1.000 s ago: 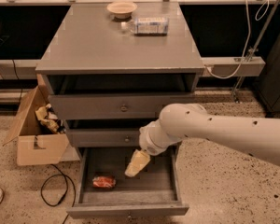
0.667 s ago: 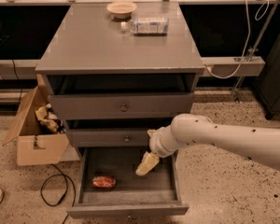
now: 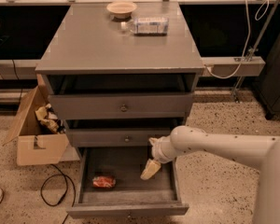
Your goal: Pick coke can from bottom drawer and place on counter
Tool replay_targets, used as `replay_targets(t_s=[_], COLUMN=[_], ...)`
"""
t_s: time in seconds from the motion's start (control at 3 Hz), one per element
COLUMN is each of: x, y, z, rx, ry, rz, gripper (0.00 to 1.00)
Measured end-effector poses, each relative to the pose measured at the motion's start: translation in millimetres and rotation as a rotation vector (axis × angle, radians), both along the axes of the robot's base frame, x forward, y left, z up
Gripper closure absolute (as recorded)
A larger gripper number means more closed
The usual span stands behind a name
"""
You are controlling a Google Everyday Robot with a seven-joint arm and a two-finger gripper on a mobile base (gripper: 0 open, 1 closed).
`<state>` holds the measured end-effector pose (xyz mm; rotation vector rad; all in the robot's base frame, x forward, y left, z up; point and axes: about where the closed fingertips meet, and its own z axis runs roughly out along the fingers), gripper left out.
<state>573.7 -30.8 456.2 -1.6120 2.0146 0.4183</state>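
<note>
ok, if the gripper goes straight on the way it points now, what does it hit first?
Probably the floor of the bottom drawer, right half. The gripper hangs inside it pointing down and slightly left; the coke can lies apart, further left, off that line. Depth unclear.

- Small red aluminium coke can (image 3: 104, 182) lies on its side at the left of the open, deep grey bottom drawer (image 3: 126, 210).
- Pale gripper (image 3: 150, 170) hangs over the drawer's right side, apart from the can.
</note>
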Motion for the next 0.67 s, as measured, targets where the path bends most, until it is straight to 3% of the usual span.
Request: replay_targets(t_s=[0.33,0.67], x=[0.3,0.2], y=[30.5,30.5], z=[-53.7,-53.8], rx=[-0.003,-0.003], ry=[0.03,0.03], rz=[0.053,0.053], gripper=[0.0,0.0])
